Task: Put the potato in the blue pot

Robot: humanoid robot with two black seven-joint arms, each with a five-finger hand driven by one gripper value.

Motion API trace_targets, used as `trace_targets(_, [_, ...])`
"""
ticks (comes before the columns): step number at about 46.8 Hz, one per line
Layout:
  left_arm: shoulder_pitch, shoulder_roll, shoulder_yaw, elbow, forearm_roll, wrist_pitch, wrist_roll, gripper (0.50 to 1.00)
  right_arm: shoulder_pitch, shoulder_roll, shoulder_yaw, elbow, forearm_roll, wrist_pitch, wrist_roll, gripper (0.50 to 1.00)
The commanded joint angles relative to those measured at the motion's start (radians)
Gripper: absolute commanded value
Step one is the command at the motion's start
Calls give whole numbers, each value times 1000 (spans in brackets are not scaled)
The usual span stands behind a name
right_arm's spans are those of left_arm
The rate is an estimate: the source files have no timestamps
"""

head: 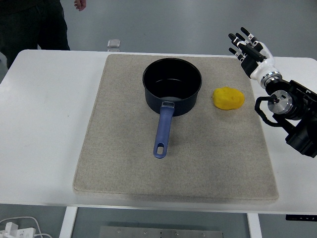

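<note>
A yellow potato (228,98) lies on the beige mat (119,158), just right of the blue pot (172,85). The pot stands upright at the mat's back middle, empty, its blue handle (162,130) pointing toward the near edge. My right hand (246,46) hovers at the back right, beyond and to the right of the potato, fingers spread and holding nothing. Its black forearm (292,111) comes in from the right edge. The left arm is out of view.
The mat covers the middle of the white table (44,124). A small clear object (114,45) sits at the table's far edge. A person in dark clothes (29,22) stands at the top left. Cables (17,228) lie on the floor at the bottom left.
</note>
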Motion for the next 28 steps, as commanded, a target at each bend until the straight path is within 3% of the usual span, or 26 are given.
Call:
trace_targets(1, [0, 0, 0, 2, 0, 0, 0, 999, -5, -43, 1, 38, -48, 49, 2, 928])
trace_targets(7, [0, 0, -1, 5, 0, 0, 0, 999, -31, -120, 1, 150, -135, 100, 6, 928])
trace_targets(13, [0, 0, -1, 5, 0, 0, 0, 999, -49, -194, -1, 254, -237, 108, 6, 928])
trace_targets(28, [0, 0, -1, 7, 0, 0, 0, 999, -83, -260, 1, 349, -566, 111, 14, 928])
